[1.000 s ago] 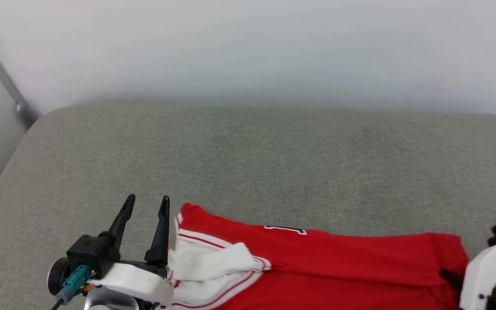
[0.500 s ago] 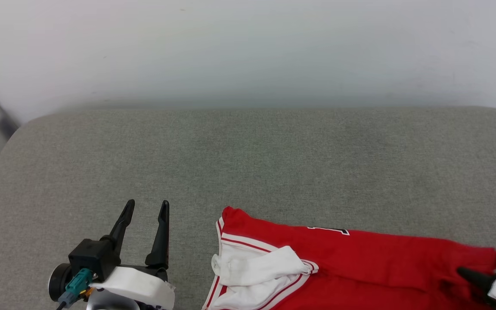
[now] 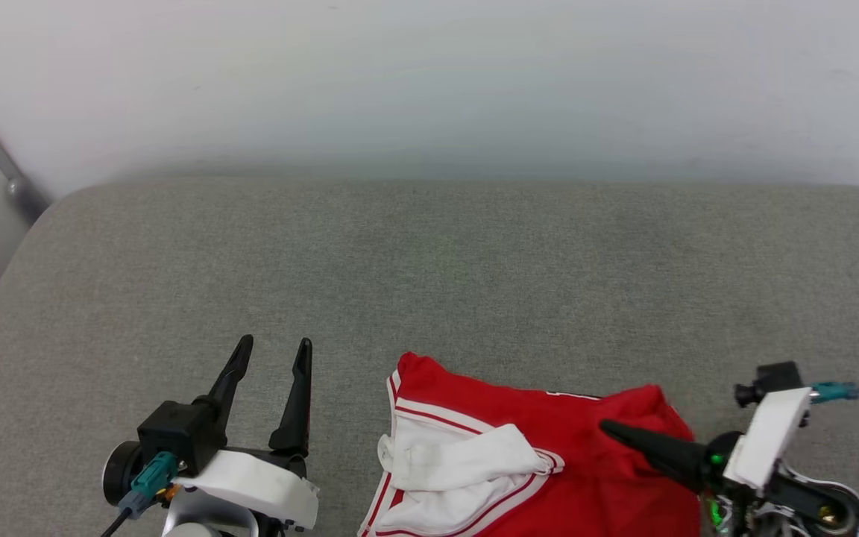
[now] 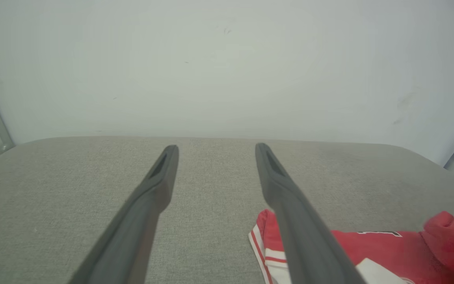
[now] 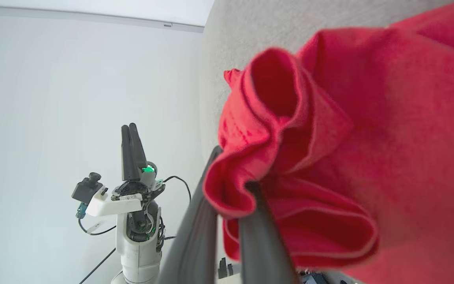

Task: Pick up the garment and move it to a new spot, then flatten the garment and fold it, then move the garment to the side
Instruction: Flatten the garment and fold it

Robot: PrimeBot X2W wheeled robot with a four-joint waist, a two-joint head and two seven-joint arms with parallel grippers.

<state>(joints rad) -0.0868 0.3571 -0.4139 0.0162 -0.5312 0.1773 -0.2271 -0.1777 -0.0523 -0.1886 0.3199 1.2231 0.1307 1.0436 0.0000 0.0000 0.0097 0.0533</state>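
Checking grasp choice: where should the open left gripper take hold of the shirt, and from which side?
Take the shirt by its striped edge, coming from the left. That edge lies flat nearest the left gripper, opposite the bunched end pinched by the right gripper. A low, scooping approach probably suits it.

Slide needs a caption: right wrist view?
Right pincer shut on a bunched fold of the red garment, left pincer in the background.

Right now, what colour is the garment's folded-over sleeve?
The sleeve is white with red-striped banding; the garment body is red. Head view shows it best.
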